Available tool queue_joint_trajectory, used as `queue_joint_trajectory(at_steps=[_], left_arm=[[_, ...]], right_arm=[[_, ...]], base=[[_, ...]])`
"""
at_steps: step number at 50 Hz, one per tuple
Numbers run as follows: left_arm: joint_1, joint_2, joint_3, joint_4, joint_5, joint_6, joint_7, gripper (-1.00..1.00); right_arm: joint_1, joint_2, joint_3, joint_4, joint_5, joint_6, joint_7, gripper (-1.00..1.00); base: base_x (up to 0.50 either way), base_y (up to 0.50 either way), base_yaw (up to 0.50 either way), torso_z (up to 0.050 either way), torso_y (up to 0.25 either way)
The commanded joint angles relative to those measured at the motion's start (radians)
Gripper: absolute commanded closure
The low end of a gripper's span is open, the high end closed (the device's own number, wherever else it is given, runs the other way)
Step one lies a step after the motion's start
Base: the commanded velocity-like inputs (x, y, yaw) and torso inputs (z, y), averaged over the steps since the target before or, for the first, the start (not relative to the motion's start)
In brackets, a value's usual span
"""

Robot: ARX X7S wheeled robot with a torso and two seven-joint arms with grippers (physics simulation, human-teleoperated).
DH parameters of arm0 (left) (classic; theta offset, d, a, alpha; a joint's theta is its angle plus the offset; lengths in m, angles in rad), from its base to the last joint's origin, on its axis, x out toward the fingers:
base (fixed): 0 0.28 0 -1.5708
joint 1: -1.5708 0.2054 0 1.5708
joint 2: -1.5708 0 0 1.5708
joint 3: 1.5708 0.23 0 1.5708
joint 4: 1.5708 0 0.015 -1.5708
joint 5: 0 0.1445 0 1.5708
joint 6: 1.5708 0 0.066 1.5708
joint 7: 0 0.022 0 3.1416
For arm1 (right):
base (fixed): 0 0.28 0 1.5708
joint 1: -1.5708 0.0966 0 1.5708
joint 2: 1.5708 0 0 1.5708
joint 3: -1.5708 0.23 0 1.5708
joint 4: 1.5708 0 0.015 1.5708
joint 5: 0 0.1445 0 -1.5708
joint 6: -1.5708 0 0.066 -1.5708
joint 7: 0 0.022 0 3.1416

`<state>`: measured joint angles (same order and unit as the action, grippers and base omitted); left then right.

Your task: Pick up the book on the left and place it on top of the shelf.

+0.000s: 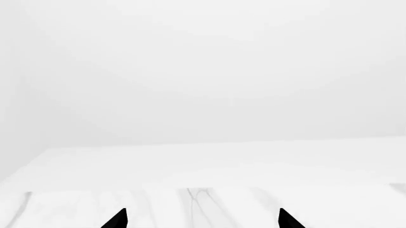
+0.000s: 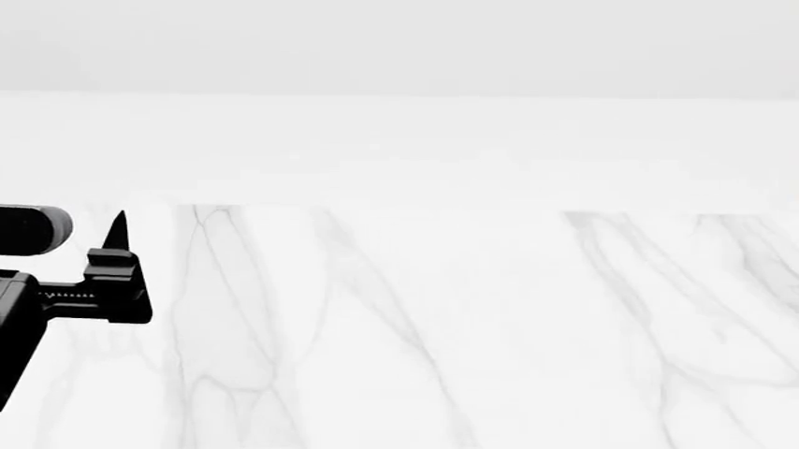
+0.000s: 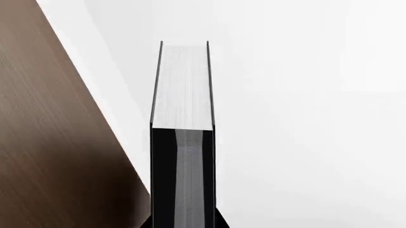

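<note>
Book held edge-on beside the shelf

Right gripper seems clamped on the book (image 3: 182, 142), near the shelf (image 3: 57, 142); a corner could catch the board. Left gripper (image 1: 203, 219) hangs apart over the worktop (image 2: 500, 327).

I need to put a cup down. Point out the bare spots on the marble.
In the head view the marble tabletop lies bare from the left hand rightward and back to its far edge. The right wrist view is crowded: the book fills the middle, with the shelf close beside it.

Black-covered book (image 3: 182, 142) with white page edges, dark brown wood-grain shelf (image 3: 51, 142), white grey-veined marble table (image 2: 500, 327), black left pincer (image 1: 201, 219)
</note>
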<state>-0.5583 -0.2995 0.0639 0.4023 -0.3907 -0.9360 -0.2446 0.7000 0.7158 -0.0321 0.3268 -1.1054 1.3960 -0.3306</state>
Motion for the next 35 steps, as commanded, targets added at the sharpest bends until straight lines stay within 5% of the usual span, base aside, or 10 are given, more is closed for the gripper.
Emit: queue_joint_trajectory(at_steps=[1,35], left_arm=[[-0.004,0.017,-0.022,-0.004,0.014,0.001,0.019,-1.0],[0.003,0.009,-0.013,-0.014,0.008,0.014,0.009,-1.0]], right_arm=[[0.03,-0.077,0.088,-0.026,-0.006,-0.097,0.053,1.0],[0.071,-0.199,0.149,0.115,0.11,-0.163,0.111,1.0]], base=[[0.0,0.0,0.0,0.0,0.0],[0.0,0.0,0.0,0.0,0.0]])
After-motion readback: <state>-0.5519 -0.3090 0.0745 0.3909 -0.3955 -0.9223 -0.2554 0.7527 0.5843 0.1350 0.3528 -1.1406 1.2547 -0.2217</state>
